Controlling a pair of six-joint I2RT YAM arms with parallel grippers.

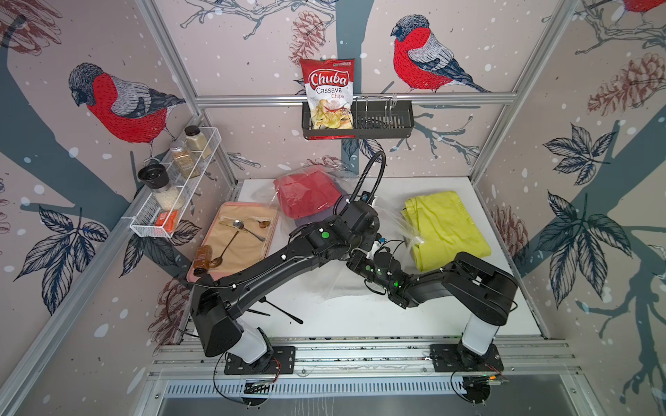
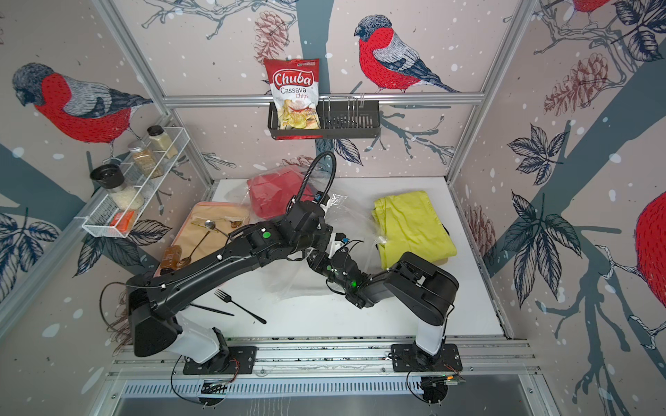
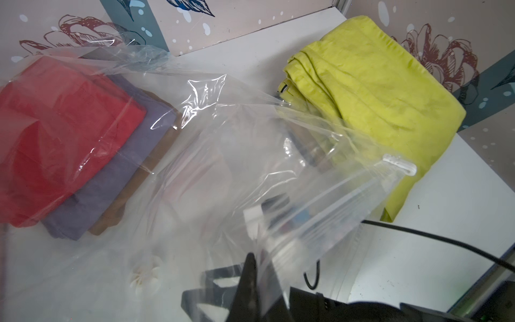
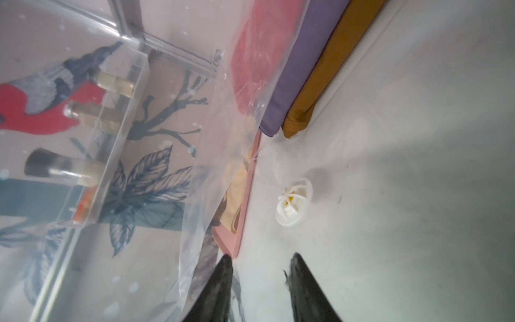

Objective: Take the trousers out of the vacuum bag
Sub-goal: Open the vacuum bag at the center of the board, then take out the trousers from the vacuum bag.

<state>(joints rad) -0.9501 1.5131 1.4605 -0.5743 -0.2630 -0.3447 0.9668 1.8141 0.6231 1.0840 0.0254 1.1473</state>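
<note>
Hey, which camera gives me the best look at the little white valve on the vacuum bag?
The right wrist view: the valve sits sharp and unobstructed on the vacuum bag. The left wrist view shows the valve only as a pale blur through plastic. In both top views I cannot make it out.

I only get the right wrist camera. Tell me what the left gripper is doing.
Observer: The left gripper is shut on the bag, pinching its zip edge.
Operator: List any trousers lying outside the bag.
Observer: One yellow-green pair lies on the table, outside the bag, on the robot's right side.
Operator: Report anything loose near the front of the table.
Observer: A black fork lies there, beside the left arm's base.
</note>
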